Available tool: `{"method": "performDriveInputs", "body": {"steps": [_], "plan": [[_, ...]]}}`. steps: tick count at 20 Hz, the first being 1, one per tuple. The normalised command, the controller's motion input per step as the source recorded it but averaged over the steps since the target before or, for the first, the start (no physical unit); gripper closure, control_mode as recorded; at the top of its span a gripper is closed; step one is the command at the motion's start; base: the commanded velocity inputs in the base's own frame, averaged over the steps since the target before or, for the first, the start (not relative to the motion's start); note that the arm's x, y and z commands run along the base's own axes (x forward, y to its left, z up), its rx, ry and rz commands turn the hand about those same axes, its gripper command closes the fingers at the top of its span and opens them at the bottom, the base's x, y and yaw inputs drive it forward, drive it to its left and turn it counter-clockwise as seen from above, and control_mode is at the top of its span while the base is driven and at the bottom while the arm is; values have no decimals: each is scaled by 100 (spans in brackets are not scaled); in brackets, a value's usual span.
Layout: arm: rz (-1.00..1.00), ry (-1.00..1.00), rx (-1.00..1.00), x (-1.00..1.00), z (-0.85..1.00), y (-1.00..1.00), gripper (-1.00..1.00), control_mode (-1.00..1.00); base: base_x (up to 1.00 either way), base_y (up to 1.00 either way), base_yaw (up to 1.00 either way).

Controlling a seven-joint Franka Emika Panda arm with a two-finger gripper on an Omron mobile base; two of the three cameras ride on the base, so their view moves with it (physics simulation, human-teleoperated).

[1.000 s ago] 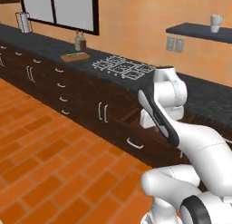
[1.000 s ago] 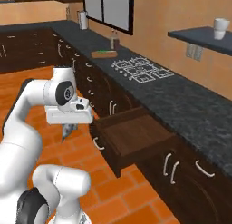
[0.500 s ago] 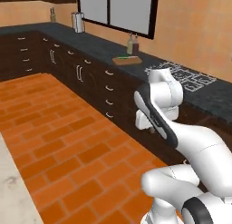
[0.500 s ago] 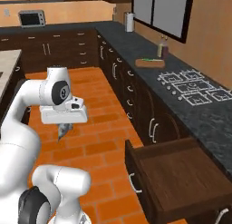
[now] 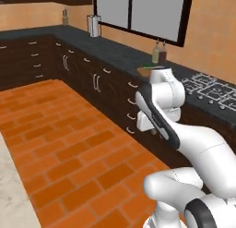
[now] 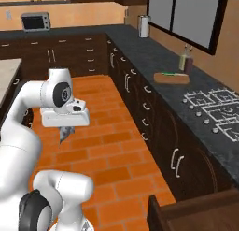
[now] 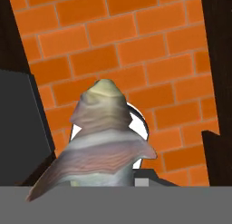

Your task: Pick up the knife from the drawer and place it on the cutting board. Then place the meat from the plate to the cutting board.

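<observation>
The gripper (image 6: pixel 65 130) hangs over the orange brick floor (image 6: pixel 107 150), its fingers pinching the meat (image 7: pixel 102 141), a pale grey-white slab with pinkish bands and a cream tip (fish-shaped, smooth and layered); in the right base view the meat dangles just under the hand. The board (image 6: pixel 172 78), light brown wood with rounded corners, lies on the dark speckled counter (image 6: pixel 140 50) beside two bottles (image 6: pixel 186 61), with the knife (image 6: pixel 173 74) across it, green handle showing. The drawer (image 6: pixel 196 213), dark brown wood, stands open at lower right. No writing can be read.
</observation>
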Motion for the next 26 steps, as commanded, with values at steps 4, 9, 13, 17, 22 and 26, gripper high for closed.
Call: {"method": "performDriveInputs", "body": {"steps": [4, 9, 13, 17, 22, 26], "plan": [[0, 0, 0, 0, 0, 0, 100, 100, 100, 0, 0], [0, 0, 0, 0, 0, 0, 100, 100, 100, 0, -36], [0, 0, 0, 0, 0, 0, 100, 100, 100, 6, -58], [0, 0, 0, 0, 0, 0, 100, 100, 100, 47, -58], [0, 0, 0, 0, 0, 0, 100, 100, 100, 71, -58], [0, 0, 0, 0, 0, 0, 100, 100, 99, 75, -55]]}}
